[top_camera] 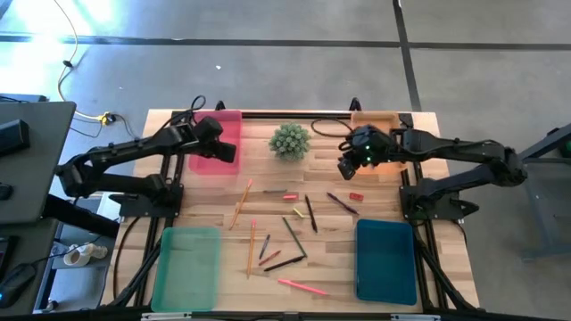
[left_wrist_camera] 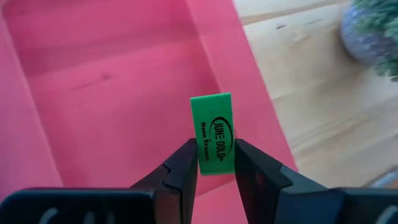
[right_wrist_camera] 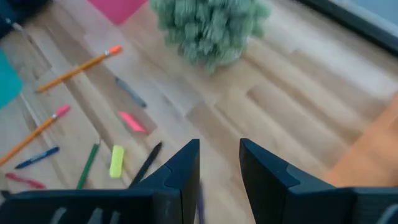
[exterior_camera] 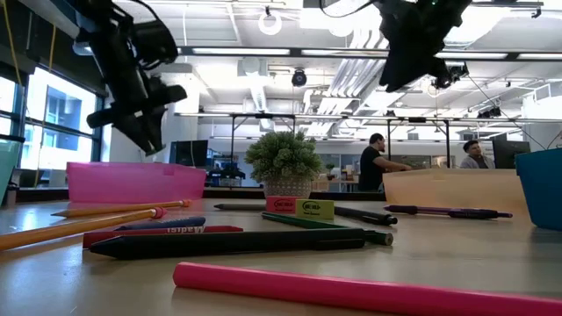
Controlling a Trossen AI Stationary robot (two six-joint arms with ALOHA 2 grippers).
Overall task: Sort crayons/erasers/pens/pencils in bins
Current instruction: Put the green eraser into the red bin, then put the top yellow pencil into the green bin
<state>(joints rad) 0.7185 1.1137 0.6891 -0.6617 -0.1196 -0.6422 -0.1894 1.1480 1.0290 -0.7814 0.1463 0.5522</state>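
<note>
Nearest my side of the pale wooden table (top_camera: 205, 209) sit the shallow light green plastic bin (top_camera: 187, 267) and the teal-blue plastic bin (top_camera: 385, 263), both apparently empty and each at a front corner, I judge so that either arm can reach one. Between them and further in lie the unsorted pieces: a long pink-red pencil (top_camera: 302, 286), orange wood-coloured pencils, dark pens and a few tiny erasers, scattered flat and apart from one another, which should make single pick-ups easy.

Beyond them, the left gripper (top_camera: 225, 150) hangs over the translucent pink bin (top_camera: 227, 120). Its jaws are partly closed, pinching the small green block eraser (left_wrist_camera: 212, 124) by its lower half, so the eraser stands upright above the bin floor, ready to drop.

The right gripper (top_camera: 346, 166) hovers just beside the pale orange bin (top_camera: 375, 119); it has hold of nothing. The small potted green plant (top_camera: 290, 141) stands between the far bins.
</note>
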